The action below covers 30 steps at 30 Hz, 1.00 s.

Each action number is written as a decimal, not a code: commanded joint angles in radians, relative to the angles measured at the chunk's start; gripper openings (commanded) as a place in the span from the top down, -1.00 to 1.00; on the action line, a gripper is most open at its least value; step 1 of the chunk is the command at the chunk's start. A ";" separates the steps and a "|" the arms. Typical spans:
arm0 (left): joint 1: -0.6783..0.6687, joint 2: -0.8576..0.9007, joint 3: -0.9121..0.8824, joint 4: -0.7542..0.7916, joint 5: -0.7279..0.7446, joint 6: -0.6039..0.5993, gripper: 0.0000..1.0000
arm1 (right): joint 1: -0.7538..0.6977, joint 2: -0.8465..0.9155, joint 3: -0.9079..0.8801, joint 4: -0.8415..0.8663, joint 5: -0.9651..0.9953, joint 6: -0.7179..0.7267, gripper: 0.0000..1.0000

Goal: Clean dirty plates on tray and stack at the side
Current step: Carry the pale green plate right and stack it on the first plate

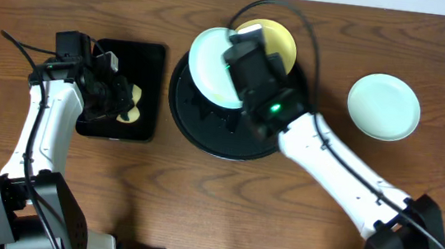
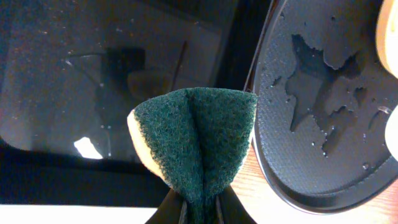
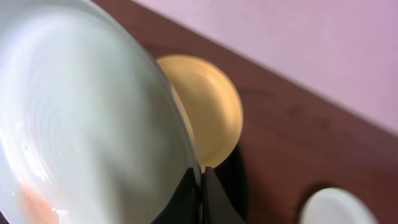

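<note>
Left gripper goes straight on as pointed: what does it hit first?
The left gripper is shut on the green sponge, which leads. Straight ahead lies the glossy rectangular tray, so the sponge likely touches that first; the round tray sits off to one side. Gap unclear.

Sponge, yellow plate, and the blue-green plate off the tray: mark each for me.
sponge (image 2: 193, 137), left wrist view, green scouring face.
yellow plate (image 3: 214, 115), right wrist view, inner dish.
blue-green plate off the tray (image 1: 383, 107), overhead view, centre.
</note>
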 commanded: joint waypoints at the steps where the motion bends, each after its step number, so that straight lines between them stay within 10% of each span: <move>1: 0.001 -0.008 0.006 -0.005 -0.025 0.016 0.85 | 0.048 -0.004 0.014 0.025 0.249 -0.058 0.97; 30: 0.000 -0.007 -0.025 0.023 -0.042 0.015 0.84 | 0.131 0.077 0.014 0.145 0.404 -0.115 0.98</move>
